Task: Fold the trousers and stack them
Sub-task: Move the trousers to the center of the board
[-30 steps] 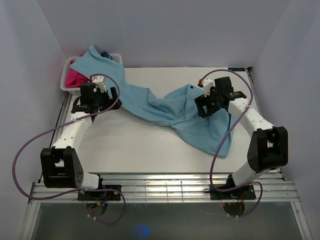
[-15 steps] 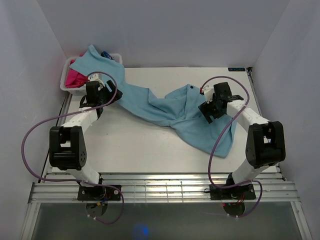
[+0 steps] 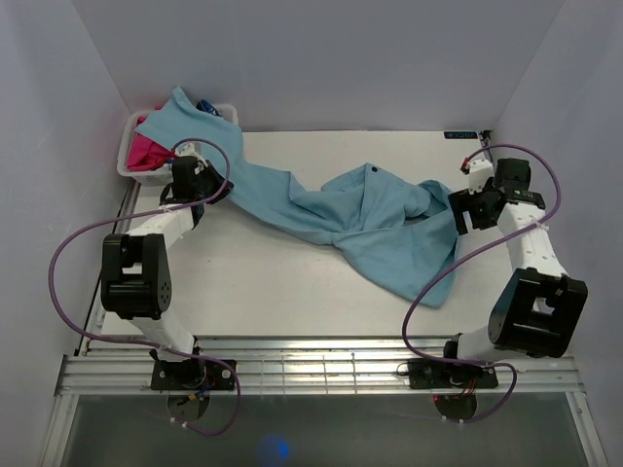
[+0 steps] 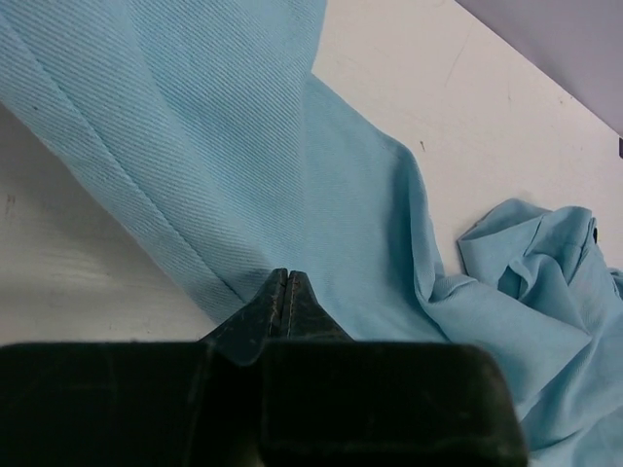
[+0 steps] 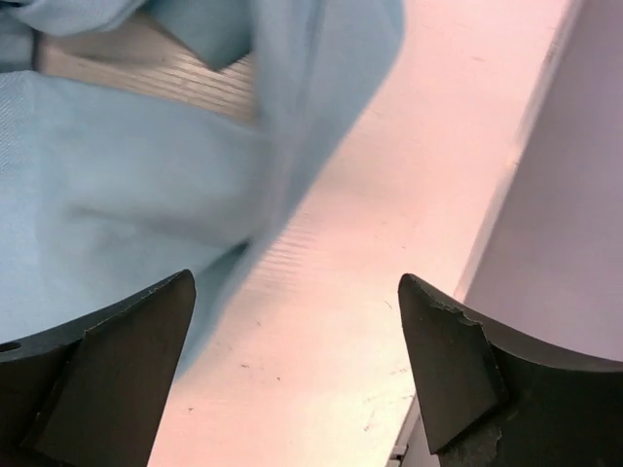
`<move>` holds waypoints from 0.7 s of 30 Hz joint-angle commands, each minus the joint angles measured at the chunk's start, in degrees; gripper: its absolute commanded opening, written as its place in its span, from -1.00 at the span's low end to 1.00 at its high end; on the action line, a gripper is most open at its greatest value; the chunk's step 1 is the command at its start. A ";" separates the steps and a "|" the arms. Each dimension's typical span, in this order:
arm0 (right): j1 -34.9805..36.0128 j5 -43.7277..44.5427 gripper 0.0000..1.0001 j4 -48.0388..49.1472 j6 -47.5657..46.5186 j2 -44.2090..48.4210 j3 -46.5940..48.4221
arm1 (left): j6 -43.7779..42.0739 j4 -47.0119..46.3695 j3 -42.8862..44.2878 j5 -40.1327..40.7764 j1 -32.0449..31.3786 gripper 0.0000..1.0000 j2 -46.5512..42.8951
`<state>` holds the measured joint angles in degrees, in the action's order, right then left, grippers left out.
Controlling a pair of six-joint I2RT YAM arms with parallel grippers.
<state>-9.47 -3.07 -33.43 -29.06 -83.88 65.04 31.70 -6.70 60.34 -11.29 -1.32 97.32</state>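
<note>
Wide-spread right end effector (image 5: 294, 287) — light blue trousers (image 5: 127, 195) upper left, pale table (image 5: 389, 195) beneath.

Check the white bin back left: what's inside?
A magenta garment shows in the white bin; one end of the light blue trousers drapes over it, hiding whatever lies beneath.

A white basket (image 3: 131, 173) holding a magenta garment (image 3: 146, 151) sits at the white table's (image 3: 263, 287) far left corner.
</note>
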 commanded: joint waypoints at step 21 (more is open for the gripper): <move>-7.14 -13.28 0.80 -4.81 9.45 -4.00 -0.97 | 0.99 0.73 3.38 6.38 -0.35 0.64 2.87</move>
<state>-16.12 -14.17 -40.80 -22.92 -86.98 63.37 31.35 -4.36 60.93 -3.81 -1.52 98.41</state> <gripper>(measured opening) 0.903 0.849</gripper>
